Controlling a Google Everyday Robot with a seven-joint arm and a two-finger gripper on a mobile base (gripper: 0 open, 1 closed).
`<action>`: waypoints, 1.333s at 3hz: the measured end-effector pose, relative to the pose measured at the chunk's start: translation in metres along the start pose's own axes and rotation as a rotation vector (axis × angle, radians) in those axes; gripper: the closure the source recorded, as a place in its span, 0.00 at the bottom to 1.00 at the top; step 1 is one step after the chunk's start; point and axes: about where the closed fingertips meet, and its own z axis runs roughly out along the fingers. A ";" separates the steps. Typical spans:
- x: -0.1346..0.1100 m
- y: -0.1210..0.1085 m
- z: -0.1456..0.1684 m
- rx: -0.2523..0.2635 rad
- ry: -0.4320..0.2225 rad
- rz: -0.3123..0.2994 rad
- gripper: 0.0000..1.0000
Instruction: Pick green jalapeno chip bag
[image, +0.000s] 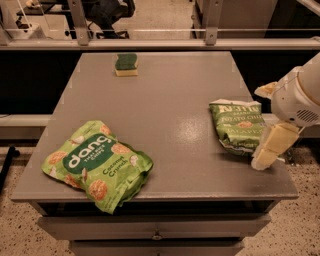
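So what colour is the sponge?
Sponge: green top, yellow base, camera view. End effector beside green jalapeno chip bag.

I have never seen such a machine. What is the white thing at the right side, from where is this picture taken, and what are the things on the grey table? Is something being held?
The white shape at the right is a robot arm. Its pale lower end is the claw, the part that grasps. The claw hangs near the table's right front corner, close beside the green jalapeno chip bag, which the robot is meant to pick up. One camera looks down on the grey table from its front side; where the camera is mounted is not known. Two other things lie on the table: a larger lime-green "dang" bag at the front left and a green-and-yellow sponge at the back. Nothing is lifted: the chip bag lies flat on the table.
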 end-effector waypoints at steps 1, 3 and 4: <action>0.007 0.001 0.023 -0.031 -0.033 0.034 0.16; 0.008 0.002 0.036 -0.058 -0.094 0.066 0.62; -0.012 -0.006 0.010 -0.036 -0.138 0.035 0.85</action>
